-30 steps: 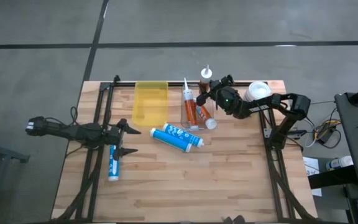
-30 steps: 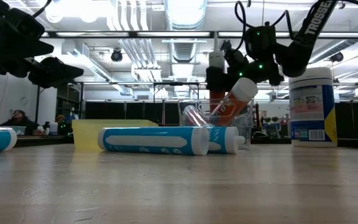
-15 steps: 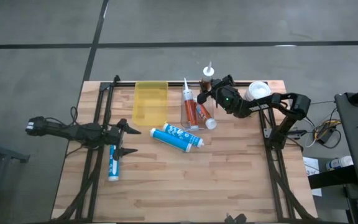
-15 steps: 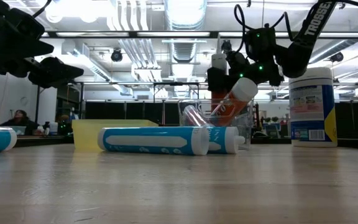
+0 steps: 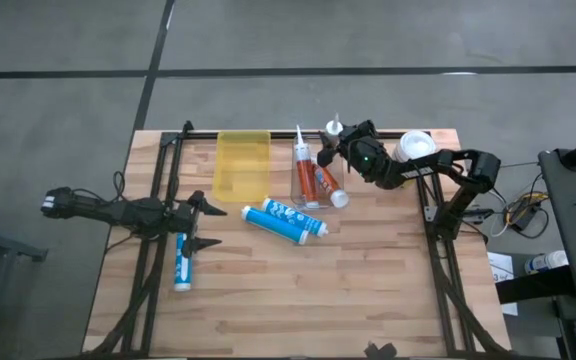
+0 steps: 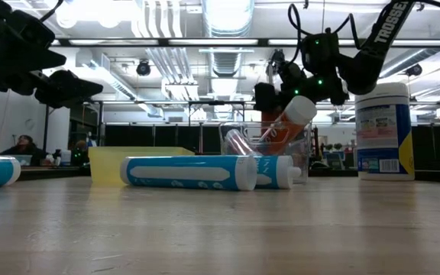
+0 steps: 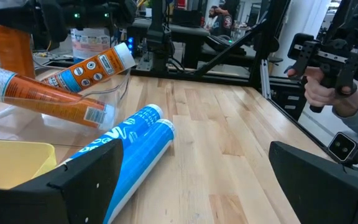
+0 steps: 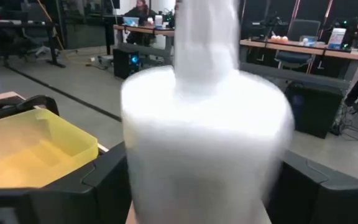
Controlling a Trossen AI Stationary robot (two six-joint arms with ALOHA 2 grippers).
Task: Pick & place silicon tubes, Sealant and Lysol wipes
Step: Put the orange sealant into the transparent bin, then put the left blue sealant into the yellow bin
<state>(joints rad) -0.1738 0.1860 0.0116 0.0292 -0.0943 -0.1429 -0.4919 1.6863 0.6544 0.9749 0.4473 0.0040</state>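
Note:
My right gripper [image 5: 345, 150] is opening to let go of an orange sealant tube with a white nozzle [image 5: 333, 128], at the far side of a clear bin [image 5: 313, 185]. Two more orange tubes lie slanted in that bin. Two blue-and-white tubes [image 5: 284, 220] lie on the table in the middle. My left gripper [image 5: 204, 225] is open and empty, high above another blue-and-white tube [image 5: 182, 261] lying at the left. The Lysol wipes canister [image 5: 415, 146] stands upright at the far right, also in the low view [image 6: 383, 130]. My right gripper has the sealant tube between its two fingers [image 8: 107, 177], just below the white shoulder at its nozzle end [image 8: 204, 143]. The fingers come level from the table's right side, across the tube. The tube stands roughly upright; the clear bin hides its lower end.
A yellow bin [image 5: 242, 165] sits left of the clear bin at the far side. Black frame rails run along the table's left [image 5: 158, 200] and right [image 5: 433, 230] sides. A person's hand holding a dark device [image 7: 328, 68] shows beyond the table in the left wrist view.
My right gripper has shifted slightly with the sealant tube. The tube's nozzle end has come a little toward the near edge, closer to the gripper. The tube is being let go.

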